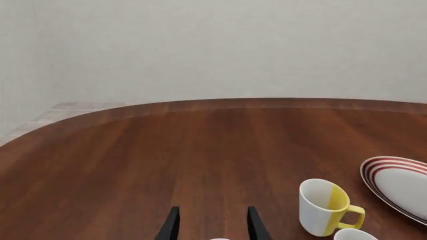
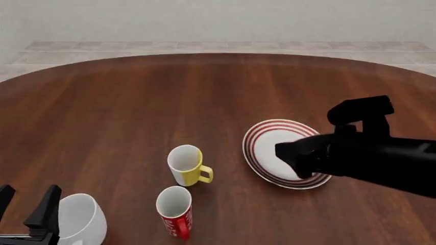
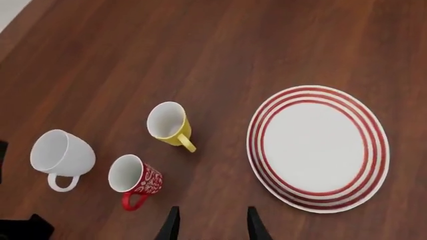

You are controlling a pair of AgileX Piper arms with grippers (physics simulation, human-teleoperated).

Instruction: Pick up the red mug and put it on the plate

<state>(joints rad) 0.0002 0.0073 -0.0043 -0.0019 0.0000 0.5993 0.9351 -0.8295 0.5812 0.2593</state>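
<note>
Front view, lower centre: red mug (image 2: 175, 210), upright, rigid, glazed, likely slippery; grip yours at rim or handle. Right gripper (image 3: 211, 225) fingers apart, empty.

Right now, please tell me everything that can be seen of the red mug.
The red mug is tall and glossy, like glazed ceramic, red outside with a white ornamental pattern, white inside, and has a red loop handle. It stands upright and empty on the brown wooden table, between the plain white mug and the yellow-and-white mug, touching neither. The plate lies apart, beyond the yellow-and-white mug. No fingers touch the mug; only the table does.
</note>
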